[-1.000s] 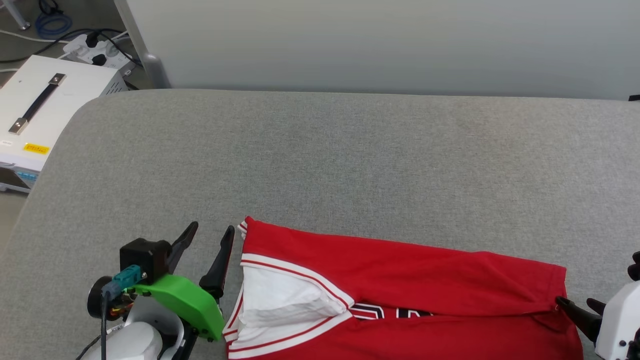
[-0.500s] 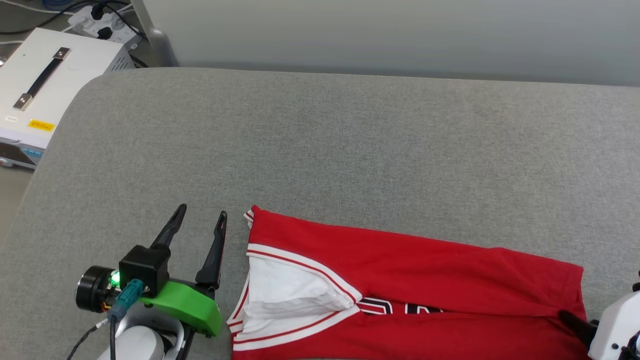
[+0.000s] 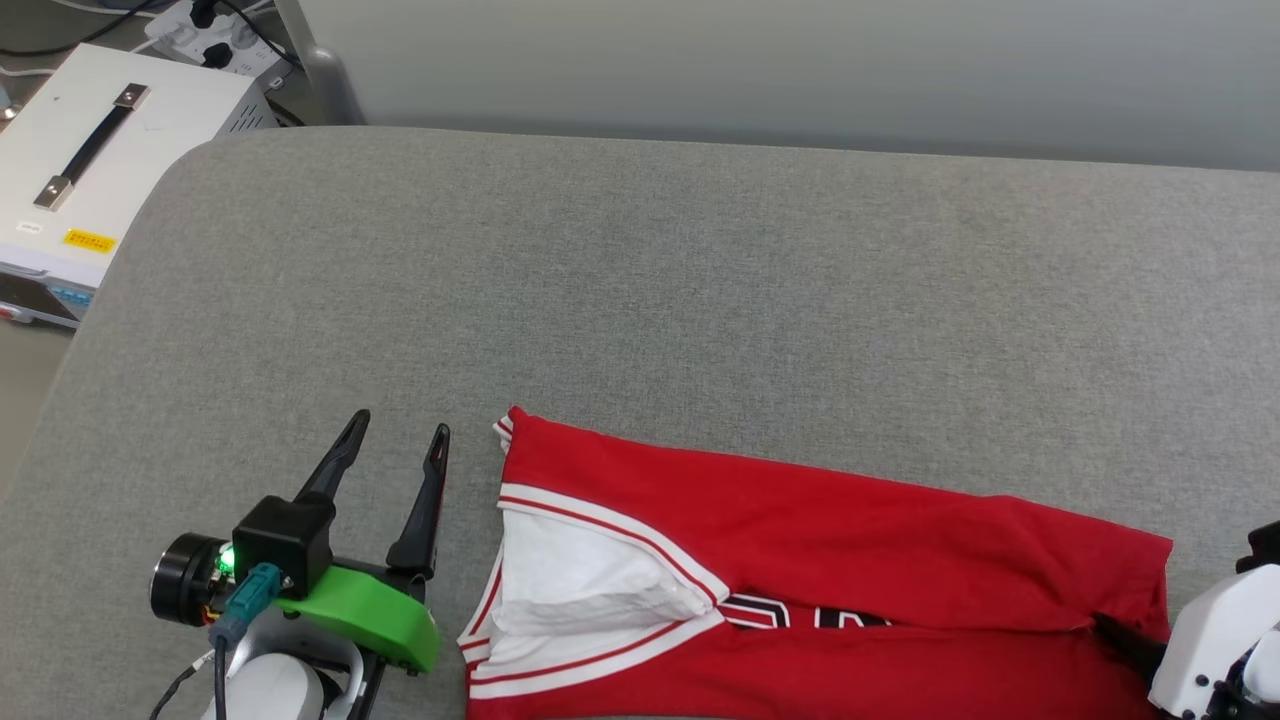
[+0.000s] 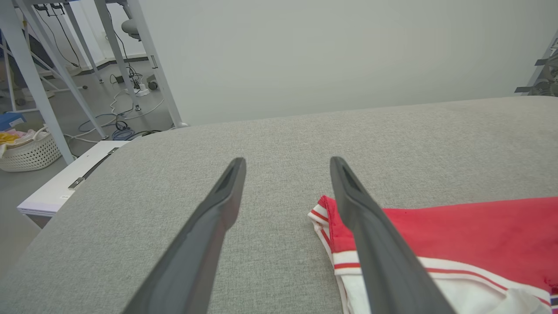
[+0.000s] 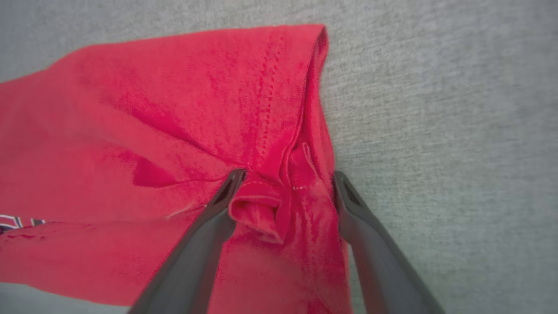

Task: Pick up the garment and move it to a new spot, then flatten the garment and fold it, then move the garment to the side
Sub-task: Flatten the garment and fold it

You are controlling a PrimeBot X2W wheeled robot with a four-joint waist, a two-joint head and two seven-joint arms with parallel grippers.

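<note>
Starting at the near edge of the bench (image 3: 700,300), the left claw (image 3: 400,425) sits just beside the left end of the garment (image 3: 850,530), its two dark fingers spread wide and holding nothing; the wrist view shows grey fabric between them. At the garment's other end the right claw (image 5: 287,174) is also spread wide, its fingers (image 5: 205,237) straddling a bunched fold of red hem; the cloth lies between them and touches the left fingertip, but is not pinched. The garment lies flat along the near edge, folded lengthwise into a long red band, a white sleeve (image 3: 590,590) with striped trim showing at its left end and a strip of black, white-outlined lettering (image 3: 800,612) peeking out under the fold. Beyond it the grey bench top stretches to its rounded far edge. Past the far left corner, on the floor, stands a white box (image 3: 90,170) with a black handle, a power strip (image 3: 200,25) behind it, and a pale wall (image 3: 800,60) closes the back.
</note>
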